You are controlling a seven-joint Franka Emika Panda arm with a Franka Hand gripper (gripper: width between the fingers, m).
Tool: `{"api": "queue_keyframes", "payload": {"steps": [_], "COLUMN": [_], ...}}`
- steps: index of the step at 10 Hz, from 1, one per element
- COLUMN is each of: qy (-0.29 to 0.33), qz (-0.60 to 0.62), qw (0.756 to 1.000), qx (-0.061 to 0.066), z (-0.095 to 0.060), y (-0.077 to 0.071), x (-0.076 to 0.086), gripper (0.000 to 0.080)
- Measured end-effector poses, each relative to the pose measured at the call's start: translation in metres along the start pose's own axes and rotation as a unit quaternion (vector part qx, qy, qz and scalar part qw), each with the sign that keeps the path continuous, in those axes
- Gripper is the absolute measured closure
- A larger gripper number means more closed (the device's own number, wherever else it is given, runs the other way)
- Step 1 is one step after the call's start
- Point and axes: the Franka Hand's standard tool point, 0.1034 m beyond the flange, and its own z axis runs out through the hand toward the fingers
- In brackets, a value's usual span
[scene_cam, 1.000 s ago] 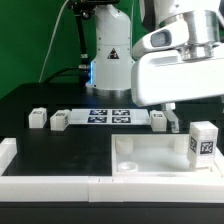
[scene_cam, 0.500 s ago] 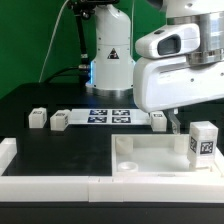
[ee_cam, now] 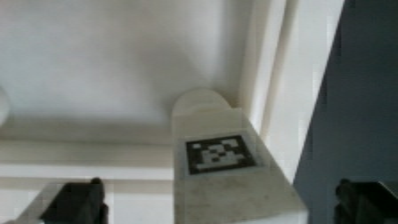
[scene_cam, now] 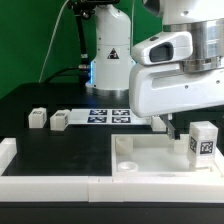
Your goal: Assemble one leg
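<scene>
Now the leg (scene_cam: 203, 143) stands upright, its long axis vertical, at the corner of the tabletop (scene_cam: 155, 157) on the exterior view's right. Its square black-and-white tag faces the exterior camera. Whether its foot sits in a socket or only rests on the surface cannot be told. In the wrist view the leg (ee_cam: 222, 150) is seen from above and aslant, tag side showing, with the white tabletop (ee_cam: 107, 70) behind it and a raised rim running along one side.

The gripper (ee_cam: 219, 205) is open. Its two dark fingertips (ee_cam: 71, 203) show far apart, one on each side of the leg, and neither touches it. In the exterior view the white gripper body hangs over the back edge of the tabletop, just behind the leg, with one dark finger (scene_cam: 170, 126) reaching down.

The tabletop lies flat on the black table (scene_cam: 60, 145), round sockets showing in its corners on the exterior view's left. White border walls (scene_cam: 50, 184) run along its front and on toward the left. Behind it, the marker board (scene_cam: 110, 115) lies flat, and three more small white pieces sit near it: two to the left (scene_cam: 38, 118) (scene_cam: 60, 119) and one to the right (scene_cam: 158, 120).
</scene>
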Motion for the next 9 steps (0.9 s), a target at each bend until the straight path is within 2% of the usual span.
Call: {"api": "queue_keyframes", "payload": {"steps": [2, 4, 5, 9], "qy": [-0.001, -0.001, -0.001, 0.0], "qz": [-0.001, -0.001, -0.001, 0.034], "qw": [1.0, 1.0, 1.0, 0.999], "qx": [0.0, 0.0, 0.0, 0.002], "z": [0.0008, 0.0008, 0.0008, 0.0008], "y": [0.0, 0.0003, 0.0006, 0.0007], "x": [-0.0004, -0.0004, -0.0004, -0.0003], "gripper": [0.015, 0.0412, 0.0508, 0.0508]}}
